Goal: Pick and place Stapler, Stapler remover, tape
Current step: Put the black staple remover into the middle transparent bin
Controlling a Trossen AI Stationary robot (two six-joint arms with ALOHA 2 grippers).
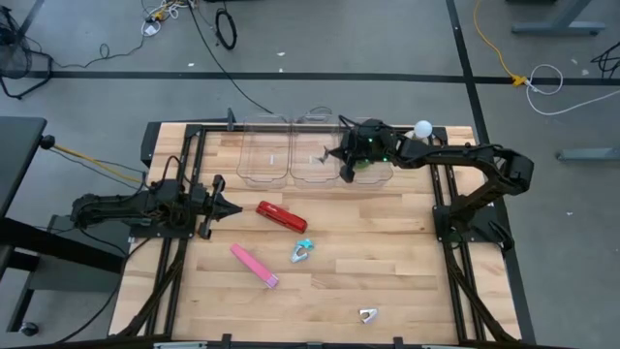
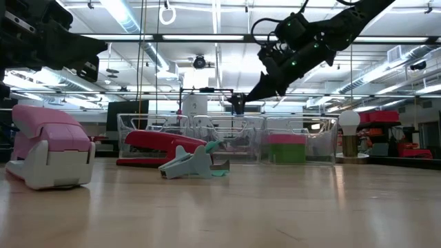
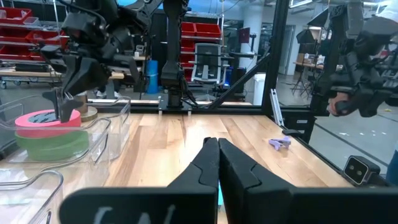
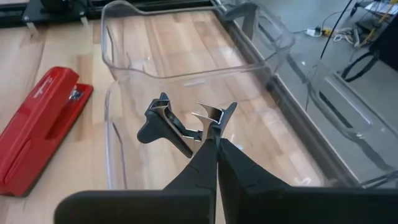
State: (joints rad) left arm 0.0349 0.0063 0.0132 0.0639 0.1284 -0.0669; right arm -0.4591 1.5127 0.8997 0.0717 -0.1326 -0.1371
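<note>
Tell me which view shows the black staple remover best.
Right wrist view: the remover fills the middle, pinched in the shut right gripper above a clear bin. High view shows it small; low view, a dark shape; left wrist view, unclear.

The right gripper (image 1: 334, 155) is hanging raised, fingers closed; the left gripper (image 1: 235, 207) is waiting closed.

The pink stapler (image 2: 48, 146) was just inside the low view's left edge. A small object (image 1: 367, 315) near the table's (image 1: 407, 271) front edge was too small to identify.
</note>
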